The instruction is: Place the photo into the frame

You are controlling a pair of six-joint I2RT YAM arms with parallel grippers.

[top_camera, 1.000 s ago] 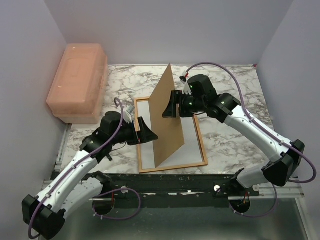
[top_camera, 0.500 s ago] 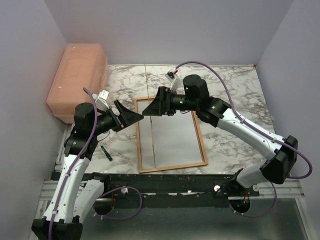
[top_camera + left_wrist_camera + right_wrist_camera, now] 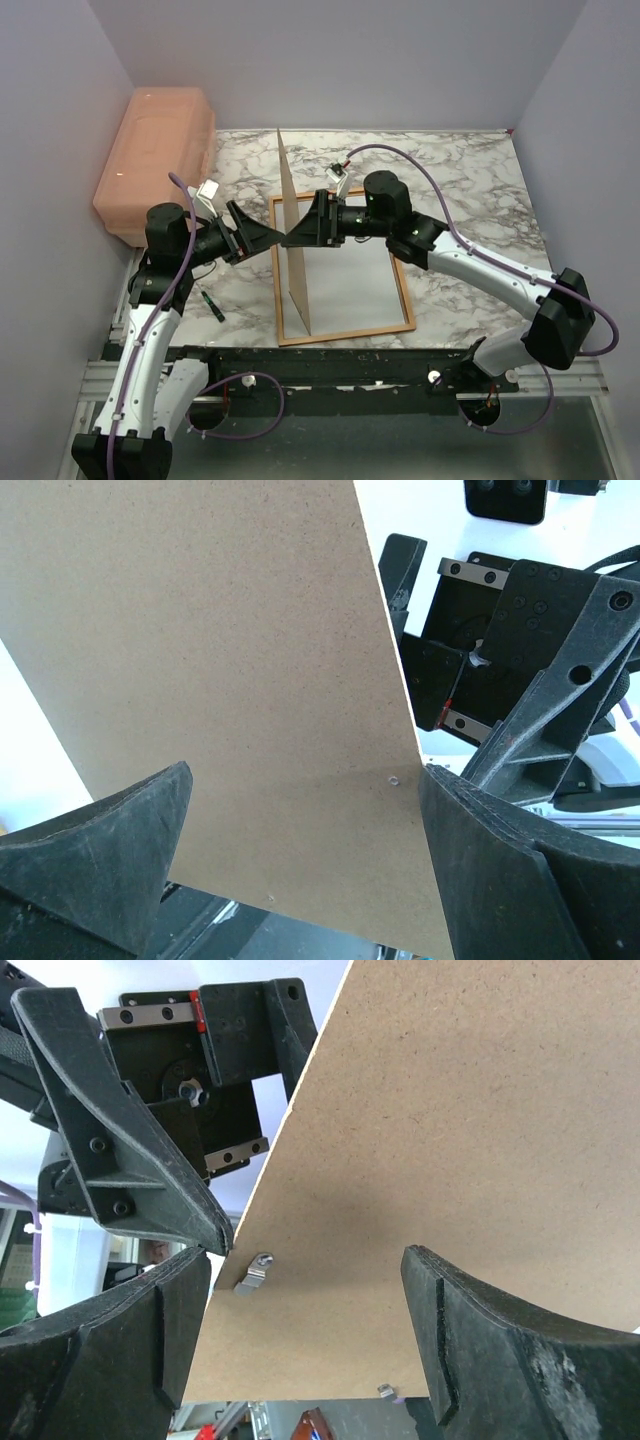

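Note:
The frame (image 3: 350, 334) lies flat on the marble table, light wood side up. A white-grey sheet (image 3: 350, 280) fills its inside; it may be the photo's white back, and no printed side shows. The brown backing board (image 3: 292, 290) stands on edge along the frame's left side, leaning a little left. My left gripper (image 3: 272, 238) is open on its left side and my right gripper (image 3: 298, 236) is open on its right side. The board (image 3: 220, 680) fills the left wrist view between the wide-open left gripper (image 3: 305, 772). In the right wrist view the board (image 3: 460, 1140) sits between the open right gripper (image 3: 308, 1255).
A pink plastic box (image 3: 158, 160) stands at the back left against the wall. A small dark pen-like thing (image 3: 212, 305) lies on the table left of the frame. Metal clips (image 3: 252, 1272) stick out of the board's right face. Walls close in on three sides.
The board has swung from leaning right, through upright, to leaning slightly left. My left arm has risen and pulled back left. My right gripper has followed the board leftward.

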